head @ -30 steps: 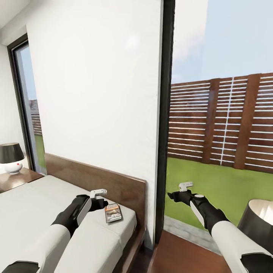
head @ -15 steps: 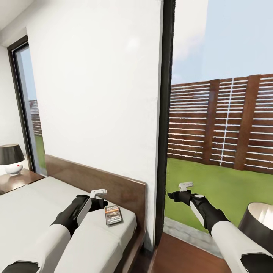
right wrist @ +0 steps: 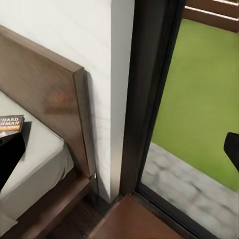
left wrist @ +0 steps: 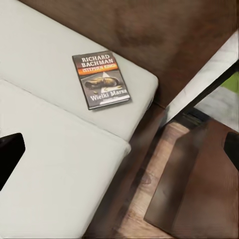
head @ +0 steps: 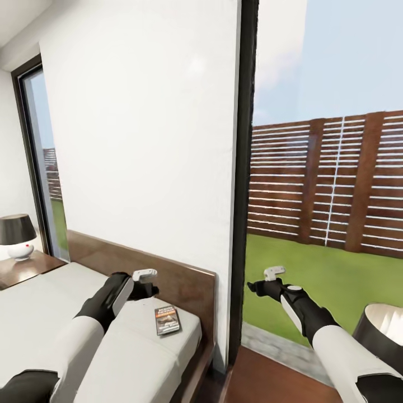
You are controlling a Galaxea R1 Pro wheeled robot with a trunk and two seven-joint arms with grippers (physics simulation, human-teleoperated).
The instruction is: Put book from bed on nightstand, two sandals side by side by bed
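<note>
Book not yet grasped; left hand poised above it at the head of the bed.

Head view: the book lies flat on the bed near the headboard, at the mattress's right corner. The left hand hangs over the mattress just left of and beyond the book, apart from it, apparently positioned for a downward reach; whether it is open cannot be told here. The right hand is held out before the window, holding nothing visible. A nightstand with lamp stands far left. Left wrist view: the book lies cover-up; dark fingertips sit wide apart at the frame edges, so this hand is spread and empty. Right wrist view: fingertips likewise parted, nothing between them; the book's corner shows on the mattress.
</note>
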